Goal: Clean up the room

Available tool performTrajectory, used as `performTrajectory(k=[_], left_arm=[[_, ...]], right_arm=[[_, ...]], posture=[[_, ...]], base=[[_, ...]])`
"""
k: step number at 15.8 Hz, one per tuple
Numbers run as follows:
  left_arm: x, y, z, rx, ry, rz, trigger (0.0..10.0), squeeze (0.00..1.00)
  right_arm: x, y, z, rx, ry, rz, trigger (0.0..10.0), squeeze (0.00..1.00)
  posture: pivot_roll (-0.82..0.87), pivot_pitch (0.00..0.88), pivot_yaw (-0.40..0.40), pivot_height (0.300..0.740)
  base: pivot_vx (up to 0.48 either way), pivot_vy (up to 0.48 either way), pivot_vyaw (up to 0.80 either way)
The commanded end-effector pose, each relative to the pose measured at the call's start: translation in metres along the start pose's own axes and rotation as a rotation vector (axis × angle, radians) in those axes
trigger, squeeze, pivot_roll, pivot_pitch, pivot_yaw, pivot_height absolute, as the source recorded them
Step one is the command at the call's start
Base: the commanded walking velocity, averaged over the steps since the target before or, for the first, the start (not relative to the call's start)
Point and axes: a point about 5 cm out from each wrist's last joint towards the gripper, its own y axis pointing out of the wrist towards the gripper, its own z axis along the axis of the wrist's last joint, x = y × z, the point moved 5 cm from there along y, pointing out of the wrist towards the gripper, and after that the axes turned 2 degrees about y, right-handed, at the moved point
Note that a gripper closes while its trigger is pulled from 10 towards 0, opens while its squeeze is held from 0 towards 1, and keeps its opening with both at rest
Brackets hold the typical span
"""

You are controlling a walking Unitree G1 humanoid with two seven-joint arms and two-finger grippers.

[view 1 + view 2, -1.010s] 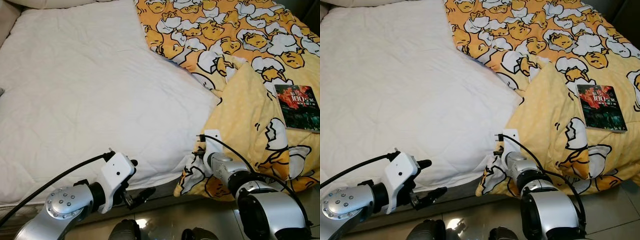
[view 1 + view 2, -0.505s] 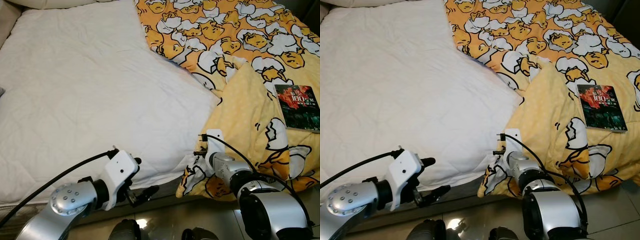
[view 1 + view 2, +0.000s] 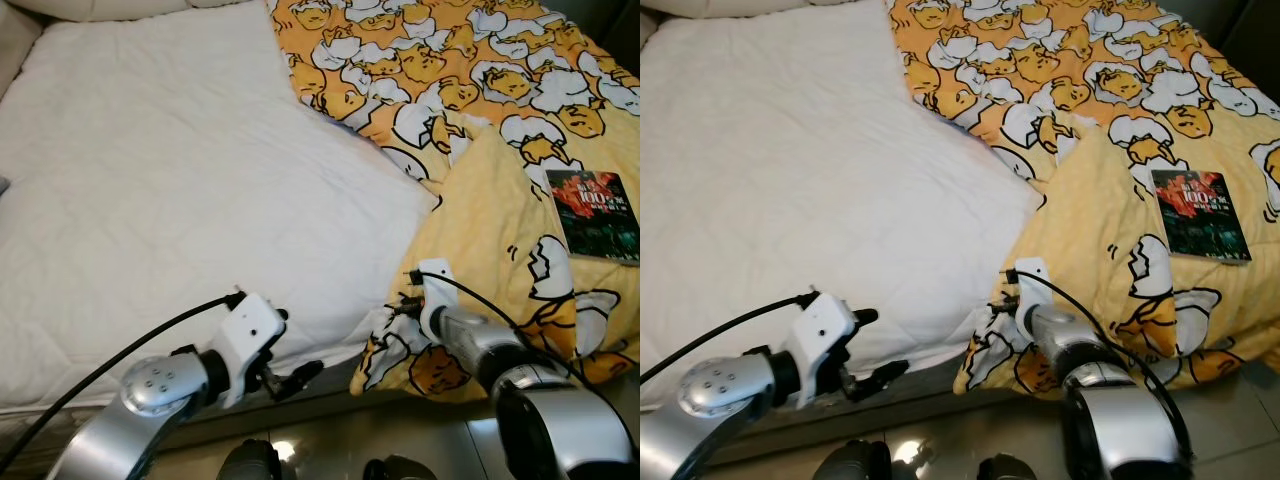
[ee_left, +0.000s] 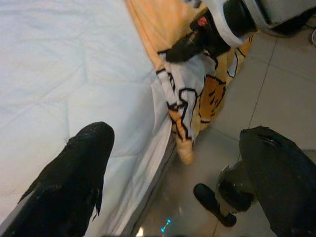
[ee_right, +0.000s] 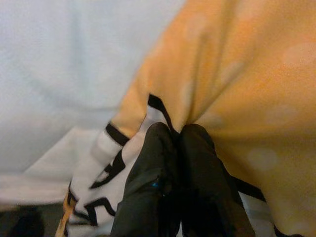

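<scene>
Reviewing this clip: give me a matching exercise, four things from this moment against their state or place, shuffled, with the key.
Things:
1. right gripper
2. left gripper
3. book
4. mattress

States or places:
A. bare and white, left of the quilt
B. lying flat on the quilt, far right
C. fingers open, at the bed's near edge
D. fingers shut on the quilt's hanging corner

Pairs: 1-D, 2-C, 3-B, 4-A

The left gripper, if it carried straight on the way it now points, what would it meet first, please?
Probably the hanging corner of the yellow egg-print duvet pinched by the right gripper; the left gripper points along the edge of the white quilted mattress toward it, though depth is unclear.
</scene>
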Motion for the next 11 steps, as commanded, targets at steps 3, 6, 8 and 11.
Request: performTrajectory(k=[3,6,8,11], left_arm=[[-0.004,0.005,0.002,0.009,0.014,0.004,10.0,0.0],[-0.002,0.01,0.003,0.02,0.02,-0.019,10.0,0.0],[0.001,0.013,0.005,0.027,0.025,-0.035,10.0,0.0],[0.005,0.013,0.004,0.026,0.025,-0.063,10.0,0.0]], right_arm=[[-0.011,-0.017,-0.053,-0.155,-0.185,0.315,0.0,0.0],[-0.014,-0.05,-0.117,-0.362,-0.382,0.567,0.0,0.0],[-0.011,-0.076,-0.15,-0.498,-0.506,0.678,0.0,0.0],[-0.029,-0.107,-0.165,-0.579,-0.494,0.877,0.0,0.0]], posture=[[0.02,0.078,0.023,0.74],[0.0,0.083,0.031,0.74],[0.0,0.087,0.035,0.74],[0.0,0.083,0.034,0.74]], base=[[0.0,0.0,0.0],[0.0,0.0,0.0],[0.0,0.0,0.0],[0.0,0.0,0.0]])
